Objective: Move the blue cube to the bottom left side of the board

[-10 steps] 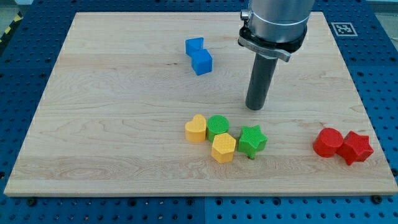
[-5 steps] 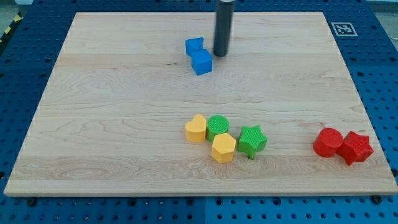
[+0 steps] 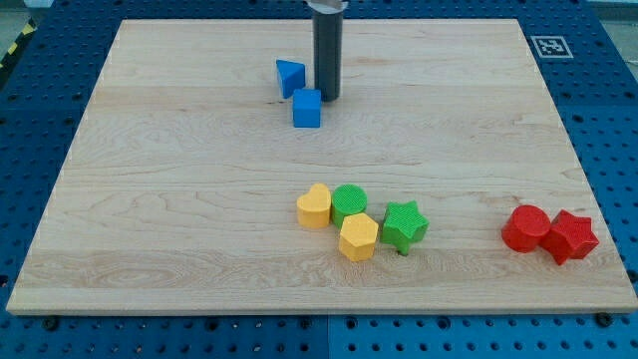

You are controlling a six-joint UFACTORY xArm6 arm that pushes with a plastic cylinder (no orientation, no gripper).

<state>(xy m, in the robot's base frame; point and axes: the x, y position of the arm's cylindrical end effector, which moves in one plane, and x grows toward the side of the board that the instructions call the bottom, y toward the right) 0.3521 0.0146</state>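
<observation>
Most of the push remains: the blue cube (image 3: 307, 108) sits upper centre, my tip (image 3: 326, 97) touching its upper right; no claw, nothing held; board's (image 3: 150, 229) lower left far.

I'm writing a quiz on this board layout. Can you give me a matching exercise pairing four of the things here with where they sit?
Things:
1. blue cube
2. red blocks
3. green star
4. my tip

Places:
A. near the board's right edge in the view
B. just right of the blue cube
C. right end of the yellow and green cluster
D. below the other blue block

Pairs: 1-D, 2-A, 3-C, 4-B
</observation>
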